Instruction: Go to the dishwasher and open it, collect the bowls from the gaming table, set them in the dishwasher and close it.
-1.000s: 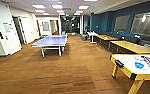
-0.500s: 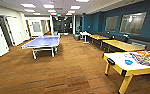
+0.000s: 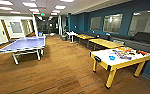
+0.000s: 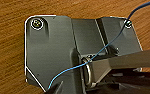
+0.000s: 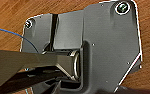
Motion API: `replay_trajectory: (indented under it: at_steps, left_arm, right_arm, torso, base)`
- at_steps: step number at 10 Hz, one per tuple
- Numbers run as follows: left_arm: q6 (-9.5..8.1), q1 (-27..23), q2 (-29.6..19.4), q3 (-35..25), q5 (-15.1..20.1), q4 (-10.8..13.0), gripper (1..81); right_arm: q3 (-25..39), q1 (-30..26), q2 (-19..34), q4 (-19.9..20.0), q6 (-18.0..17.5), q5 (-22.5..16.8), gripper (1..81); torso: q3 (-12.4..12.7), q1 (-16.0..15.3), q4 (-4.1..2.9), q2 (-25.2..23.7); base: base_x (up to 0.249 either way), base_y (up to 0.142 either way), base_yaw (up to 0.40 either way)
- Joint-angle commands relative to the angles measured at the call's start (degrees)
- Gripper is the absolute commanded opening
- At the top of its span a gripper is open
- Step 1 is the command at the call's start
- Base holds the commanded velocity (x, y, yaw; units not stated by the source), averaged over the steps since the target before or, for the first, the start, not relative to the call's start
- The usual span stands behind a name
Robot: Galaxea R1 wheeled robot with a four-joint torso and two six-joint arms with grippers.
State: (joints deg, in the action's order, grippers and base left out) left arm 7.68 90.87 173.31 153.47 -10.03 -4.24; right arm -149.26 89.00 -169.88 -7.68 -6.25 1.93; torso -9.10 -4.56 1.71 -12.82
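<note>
The dishwasher and the bowls are out of view. The head view looks down a long games room with a wooden floor (image 3: 61, 72). In the left wrist view the robot's dark plate hangs above the wood floor (image 4: 6, 55), with a thin blue cable across it. The right wrist view has the same kind of plate over the floor (image 5: 6, 15). Neither arm reaches into the head view.
A blue table-tennis table (image 3: 23, 43) stands at the left. A yellow-legged game table with a white top (image 3: 118, 58) is close on the right, small coloured items on it. Yellow-topped tables (image 3: 106, 43) line the blue wall behind it. A corridor (image 3: 49, 27) opens far ahead.
The camera has moved, so the whole picture has shifted. The table-tennis table now sits further left, and the yellow-legged game table is no longer cut off at the right edge.
</note>
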Motion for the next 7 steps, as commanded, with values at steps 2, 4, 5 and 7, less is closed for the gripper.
replay_trajectory:
  at_steps: [2, 4, 5, 7]
  left_arm:
    - [0.32, -2.2, 0.1, -0.2, 3.0, 0.5, 81.1]
    - [0.32, -2.2, 0.1, -0.2, 3.0, 0.5, 81.1]
    - [0.32, -2.3, 0.1, -0.2, 3.0, 0.5, 81.1]
    - [0.23, -2.4, 0.2, -0.2, 3.0, 0.4, 81.1]
  right_arm:
    - [0.3, -2.7, -0.1, -0.3, 0.1, -2.8, 81.1]
    - [0.3, -2.6, -0.1, -0.3, 0.0, -2.8, 81.1]
    - [0.3, -2.6, -0.1, -0.3, 0.1, -2.8, 81.1]
    - [0.1, -2.7, -0.2, -0.2, 0.0, -2.8, 81.1]
  torso:
    - [0.0, 0.0, 0.00, 0.0]
    - [0.0, 0.0, 0.00, 0.0]
    - [0.0, 0.0, 0.00, 0.0]
    - [0.0, 0.0, 0.00, 0.0]
  base:
    - [0.000, 0.000, -0.394]
    - [0.000, 0.000, -0.394]
    - [0.000, 0.000, -0.394]
    - [0.000, 0.000, -0.394]
